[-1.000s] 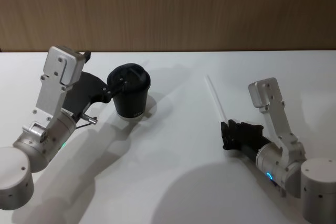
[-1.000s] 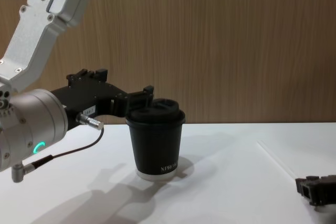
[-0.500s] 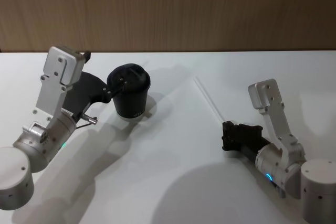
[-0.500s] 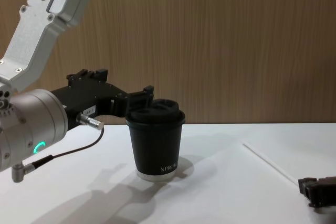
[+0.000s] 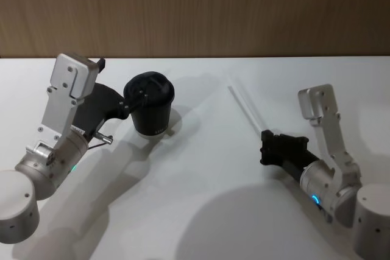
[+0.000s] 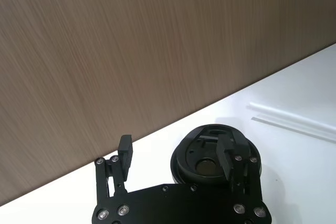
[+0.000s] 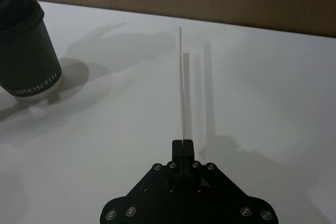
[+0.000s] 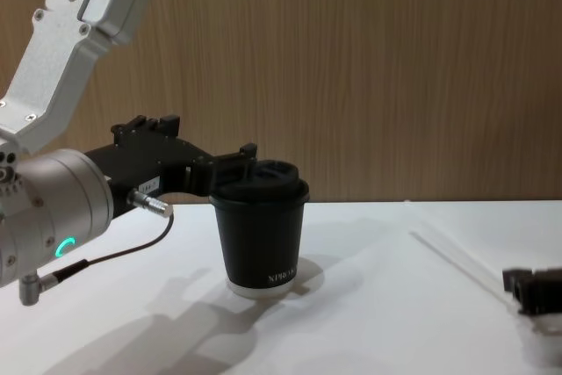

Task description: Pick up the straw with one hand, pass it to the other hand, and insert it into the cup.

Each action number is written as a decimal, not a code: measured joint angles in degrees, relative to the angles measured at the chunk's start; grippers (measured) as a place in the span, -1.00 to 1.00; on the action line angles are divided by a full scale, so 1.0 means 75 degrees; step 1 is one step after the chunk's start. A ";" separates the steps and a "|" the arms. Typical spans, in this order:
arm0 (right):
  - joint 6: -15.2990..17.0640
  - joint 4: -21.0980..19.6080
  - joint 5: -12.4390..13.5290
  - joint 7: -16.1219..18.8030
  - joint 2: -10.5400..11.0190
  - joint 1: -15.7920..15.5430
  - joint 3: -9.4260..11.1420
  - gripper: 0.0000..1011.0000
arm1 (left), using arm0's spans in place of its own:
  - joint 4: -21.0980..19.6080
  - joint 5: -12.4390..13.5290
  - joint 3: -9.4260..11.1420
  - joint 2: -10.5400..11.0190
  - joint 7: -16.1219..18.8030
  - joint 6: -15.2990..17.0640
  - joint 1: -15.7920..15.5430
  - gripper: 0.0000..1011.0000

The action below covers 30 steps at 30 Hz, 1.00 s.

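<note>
Right gripper [image 7: 182, 145] clenched on near end of long thin white plastic straw [image 7: 181, 85], at 4 o'clock of small black lidded paper cup [image 5: 150, 111]. Straw now lifted off white table [image 5: 201, 205], pointing 11 o'clock. Left gripper [image 6: 176, 149] spread wide at cup's 9 o'clock, unmoved. Pickup done; handover next.

Your robot's left arm [image 5: 61, 105] and right arm [image 5: 329, 132] match: silver cylinder joints and angular silver links dotted with small screws, with a green light ring [image 8: 63, 248] at the left wrist and a blue one at the right. The left gripper [image 5: 133, 101] is matte black with slim fingers, a small white label [image 8: 147, 184] and a thin black cable [image 8: 114, 252] ending in metal plugs. The right gripper [image 7: 182, 144] is a black tapering plate with silver screw heads.
</note>
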 joint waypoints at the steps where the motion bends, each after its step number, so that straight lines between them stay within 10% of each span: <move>1: 0.0000 0.0000 0.0000 0.0000 0.0000 0.0000 0.0000 -1.00 | 0.0000 0.0000 0.0000 0.0000 0.0000 0.0000 0.0000 0.98; 30: -0.2501 -0.0873 0.0816 0.1376 0.0129 0.0055 0.0477 -1.00 | 0.0000 0.0000 0.0000 0.0001 0.0000 0.0000 0.0000 0.98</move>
